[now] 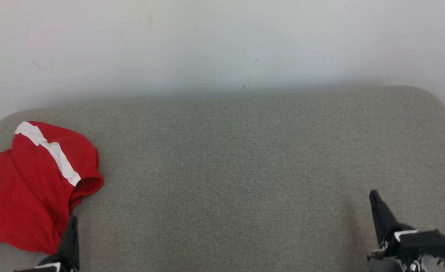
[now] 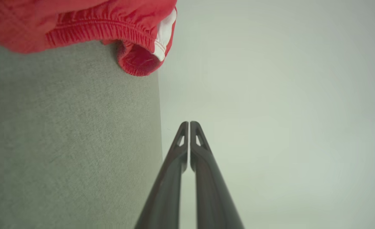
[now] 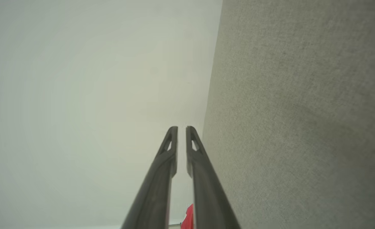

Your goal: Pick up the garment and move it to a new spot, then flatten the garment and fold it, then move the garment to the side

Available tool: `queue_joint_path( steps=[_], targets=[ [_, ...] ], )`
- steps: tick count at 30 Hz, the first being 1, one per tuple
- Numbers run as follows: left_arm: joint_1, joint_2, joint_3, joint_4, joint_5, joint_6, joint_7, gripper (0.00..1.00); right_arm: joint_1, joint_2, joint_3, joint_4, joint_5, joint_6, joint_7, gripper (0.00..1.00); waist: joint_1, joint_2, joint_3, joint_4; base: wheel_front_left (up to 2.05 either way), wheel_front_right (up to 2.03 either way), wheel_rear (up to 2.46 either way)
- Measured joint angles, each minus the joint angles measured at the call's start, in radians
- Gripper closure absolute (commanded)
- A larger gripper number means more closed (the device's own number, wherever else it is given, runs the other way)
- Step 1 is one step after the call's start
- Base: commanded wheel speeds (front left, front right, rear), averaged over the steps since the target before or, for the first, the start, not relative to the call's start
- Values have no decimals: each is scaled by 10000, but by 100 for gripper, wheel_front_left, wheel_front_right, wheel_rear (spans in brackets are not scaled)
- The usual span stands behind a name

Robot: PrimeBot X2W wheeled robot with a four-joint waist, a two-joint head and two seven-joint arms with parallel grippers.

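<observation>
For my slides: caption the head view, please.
Red garment bunched at the left end of the grey cushion; left gripper beside it, right gripper far off.

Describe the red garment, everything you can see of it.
The garment is bright red, thin-looking cloth, with a white stripe running down to a gathered, elastic-looking cuff. It lies bunched, not flat, at the left end of the grey upholstered surface, partly cut off by the picture's edge. The left end effector stands by its near edge, shut and empty.
</observation>
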Motion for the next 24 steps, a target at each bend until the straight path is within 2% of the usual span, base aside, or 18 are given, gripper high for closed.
queue_joint_path(
  steps=[8,14,24],
  targets=[
    [312,-79,-123,215,12,6,-130,0,331,92,144,190,-21,-17,-136,0,0,0,-7,-7,0,0,0],
    [311,-46,-382,75,453,140,-418,0,331,71,430,54,-558,-61,-374,0,0,0,-34,-62,0,0,0],
    [309,253,-876,-209,1741,533,-763,0,299,-265,1068,-261,-1979,-487,-761,0,0,0,-90,-154,0,0,0]
  ],
)
